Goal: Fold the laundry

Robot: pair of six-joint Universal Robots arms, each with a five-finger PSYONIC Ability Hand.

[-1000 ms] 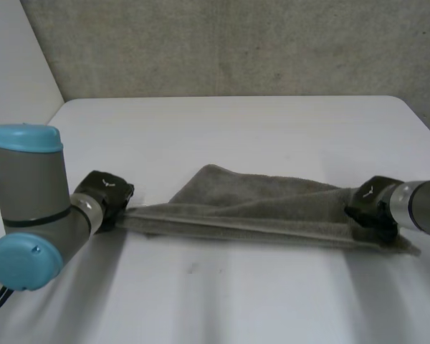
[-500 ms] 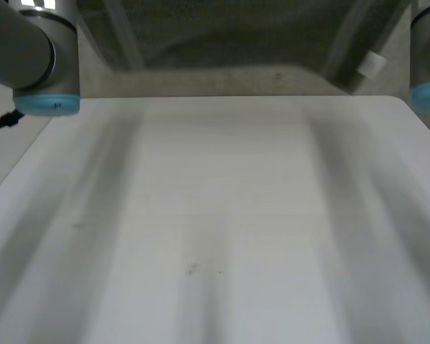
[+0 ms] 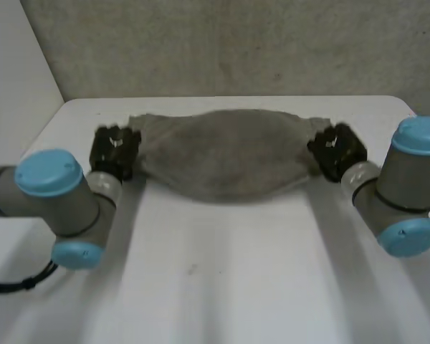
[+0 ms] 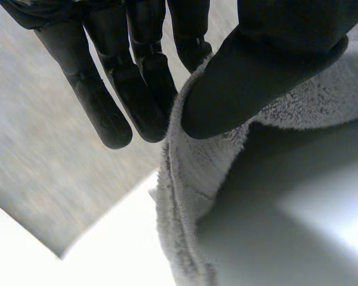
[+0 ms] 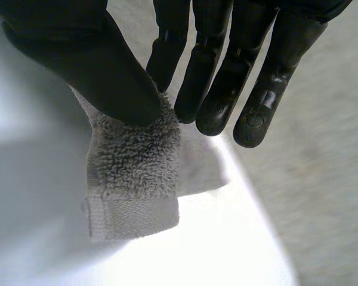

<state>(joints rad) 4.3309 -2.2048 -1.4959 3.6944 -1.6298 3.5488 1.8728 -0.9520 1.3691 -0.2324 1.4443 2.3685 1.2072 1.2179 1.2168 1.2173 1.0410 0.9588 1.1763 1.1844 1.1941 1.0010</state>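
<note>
Sagging between the two hands, the grey towel (image 3: 226,154) is pinched, thumb against fingers, by the left hand (image 3: 115,147) and the right hand (image 3: 336,148).

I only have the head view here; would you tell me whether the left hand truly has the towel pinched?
Observer: Yes. In its wrist view the left hand presses the towel's edge between thumb and fingers.
Operator: Thank you. And the right hand?
Observer: The right hand pinches a corner the same way, thumb against fingers.
Operator: How much of that corner is outside the pinch?
Observer: The hemmed band hangs free just past the thumb tip.
</note>
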